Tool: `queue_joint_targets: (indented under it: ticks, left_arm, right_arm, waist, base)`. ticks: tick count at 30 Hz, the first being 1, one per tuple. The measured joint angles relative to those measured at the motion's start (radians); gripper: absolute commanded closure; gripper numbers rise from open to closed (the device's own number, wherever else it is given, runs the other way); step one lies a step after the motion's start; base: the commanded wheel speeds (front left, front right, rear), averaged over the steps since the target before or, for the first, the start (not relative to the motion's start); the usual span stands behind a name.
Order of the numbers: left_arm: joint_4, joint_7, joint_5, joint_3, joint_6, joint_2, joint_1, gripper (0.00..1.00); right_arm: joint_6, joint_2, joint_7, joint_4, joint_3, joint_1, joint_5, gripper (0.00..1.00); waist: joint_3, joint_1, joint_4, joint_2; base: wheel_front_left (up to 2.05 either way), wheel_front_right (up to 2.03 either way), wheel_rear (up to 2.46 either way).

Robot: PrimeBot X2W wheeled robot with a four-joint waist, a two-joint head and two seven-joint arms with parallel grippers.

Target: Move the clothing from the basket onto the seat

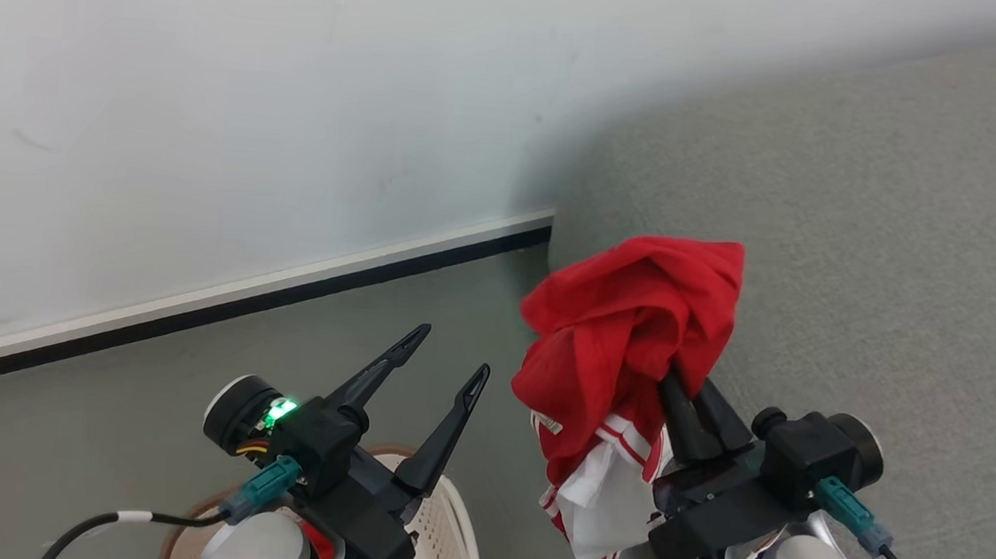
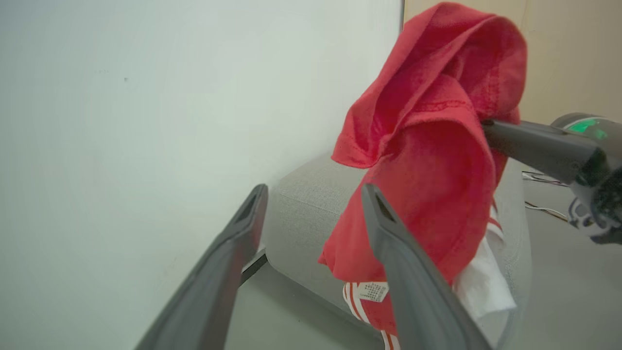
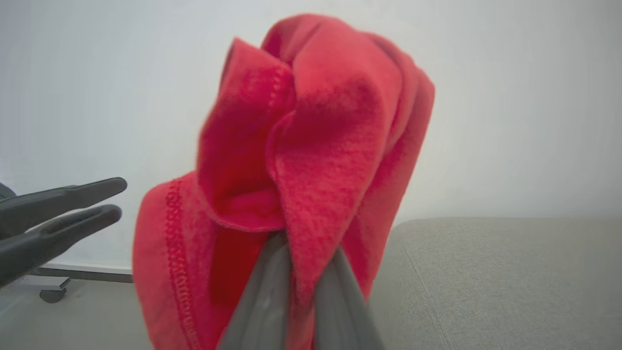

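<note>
**item: clothing** (image 1: 632, 326). one bright red garment with white striped trim, a white inner part and a small white label. it is held in the air, bunched and draped over the fingers of the right gripper (image 1: 686, 392). it hangs at the near corner of the seat (image 1: 864, 255), partly over the floor (image 1: 477, 313), and is not yet laid on the cushion. the height is judged to be chosen so that the hanging white trim is carried clear of the seat's edge.

**item: right gripper.** the fingers are pressed together on a fold of the red fabric, with the tips buried in it. one pinch at a fold is judged enough, since the cloth is light and the rest is left to hang free.

**item: left gripper** (image 1: 450, 351). the jaws are spread wide and nothing is held between them. it is poised above the basket (image 1: 454, 525), beside the garment but apart from it. it is judged to be kept out of the carry.

**item: basket.** it is set on the floor at the lower left of the head view, under the left arm. a red patch is seen beneath the forearm and is taken for more clothing.

**item: seat.** light grey upholstery, set against the white wall (image 1: 210, 97). no garment is seen on the part in view.
</note>
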Motion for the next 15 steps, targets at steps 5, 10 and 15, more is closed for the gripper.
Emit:
queue_joint_targets:
  ticks: [5,10,15]
  left_arm:
    - [0.000,0.001,-0.001,-0.009,0.000,0.009,-0.001,0.00]
    - [-0.001,0.009,0.000,-0.020,0.000,0.015,-0.020,0.00]
    - [0.001,0.015,0.002,-0.031,0.000,0.023,-0.044,0.00]
  right_arm:
    - [0.000,0.001,0.000,-0.034,-0.030,-0.002,-0.010,1.00]
    - [0.000,0.009,0.000,-0.073,-0.057,-0.003,-0.018,1.00]
    - [0.000,0.023,0.000,-0.102,-0.076,-0.004,-0.025,1.00]
  waist:
    - [0.019,0.0000,-0.046,0.0000]
    - [0.045,0.0000,-0.095,0.0000]
    - [0.077,0.0001,-0.146,0.0000]
  base:
    - [0.00,0.00,0.00]
    - [0.00,0.00,0.00]
    - [0.00,0.00,0.00]
